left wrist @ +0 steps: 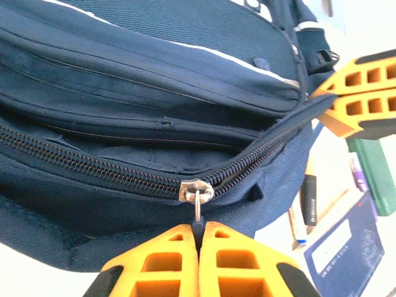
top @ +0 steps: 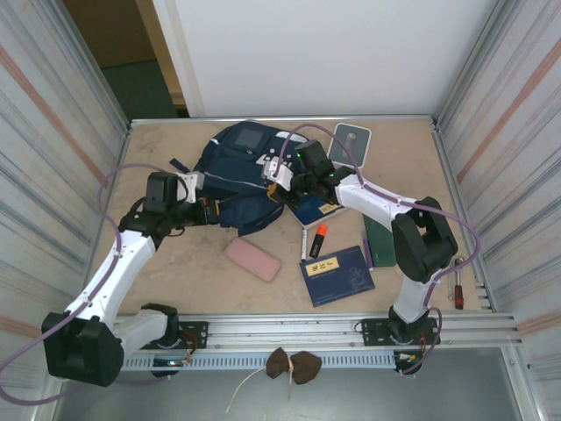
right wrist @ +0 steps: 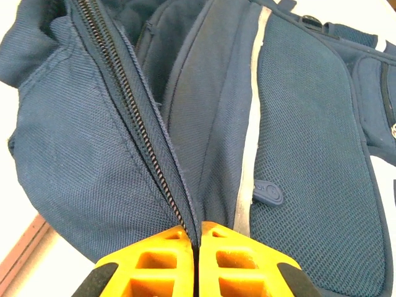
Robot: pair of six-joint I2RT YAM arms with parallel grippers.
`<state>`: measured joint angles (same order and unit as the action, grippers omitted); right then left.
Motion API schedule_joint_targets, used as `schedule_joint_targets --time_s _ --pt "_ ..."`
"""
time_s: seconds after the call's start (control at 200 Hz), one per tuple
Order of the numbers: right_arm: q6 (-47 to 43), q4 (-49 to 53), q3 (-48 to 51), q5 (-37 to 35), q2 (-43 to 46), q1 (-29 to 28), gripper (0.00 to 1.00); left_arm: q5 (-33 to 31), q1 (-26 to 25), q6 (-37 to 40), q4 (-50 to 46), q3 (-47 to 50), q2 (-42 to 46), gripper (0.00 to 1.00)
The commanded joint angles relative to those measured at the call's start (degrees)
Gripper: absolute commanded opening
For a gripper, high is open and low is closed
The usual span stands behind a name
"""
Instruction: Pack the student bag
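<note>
2 arms, 1 bag. We see the big navy-blue fabric student bag [top: 237, 171] lying near the far edge of the pale wooden worktop [top: 175, 263], roughly mid-width, with both grippers on it.

The left gripper [left wrist: 198, 234] comes at it from the left edge side. Its orange fingers [left wrist: 167, 263] are pressed together on the little metal zipper pull [left wrist: 197, 190], so the tab sits pinched between the tips. In the left wrist view the zip teeth are meshed left of the slider, while right of it the 2 rows split apart and the pocket gapes a bit.

The right gripper [right wrist: 197, 232] reaches in from the right. Its jaws are clamped tight on the bag's fabric edge right beside the zip teeth, next to a thin pale reflective stripe [right wrist: 250, 124].

Other stuff on the worktop:
- A pink rounded oblong case [top: 252, 260] lies just in front of the bag.
- A dark blue booklet with a white label [top: 337, 274] lies to the right of the case.
- An orange and black highlighter pen [top: 319, 239] lies between that booklet and the bag.
- A small white-grey box [top: 351, 142] sits by the far edge, just right of the bag.
- A red-handled tool [top: 458, 294] lies along the right edge.
</note>
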<state>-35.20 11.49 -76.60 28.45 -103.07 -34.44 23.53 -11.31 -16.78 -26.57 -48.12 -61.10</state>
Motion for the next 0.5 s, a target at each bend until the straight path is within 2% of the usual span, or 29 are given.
schedule_joint_targets --time_s 0.0,0.05,0.14,0.255,0.366,0.491 --pt "0.48 2.65 -6.31 -4.37 -1.47 1.24 0.14 6.35 -1.46 -2.55 5.12 -0.69 2.81 0.00" --pt "1.54 4.36 -7.15 -5.40 -1.16 1.21 0.20 6.08 -3.02 -3.20 6.39 -1.30 2.67 0.00" --pt "3.85 5.73 -5.81 -6.30 1.83 1.19 0.38 5.01 -6.35 -3.36 8.19 -2.45 1.77 0.00" --pt "4.35 7.50 -1.83 -2.38 8.14 0.83 0.58 4.99 -9.34 -3.39 9.33 -4.13 0.27 0.00" --pt "4.69 5.09 2.17 1.77 11.84 -0.91 0.67 5.23 -11.31 -2.64 9.76 -5.13 -0.85 0.00" --pt "7.43 1.19 3.08 6.04 9.94 -2.69 0.71 5.96 -11.95 -2.73 10.65 -5.14 -1.65 0.00"
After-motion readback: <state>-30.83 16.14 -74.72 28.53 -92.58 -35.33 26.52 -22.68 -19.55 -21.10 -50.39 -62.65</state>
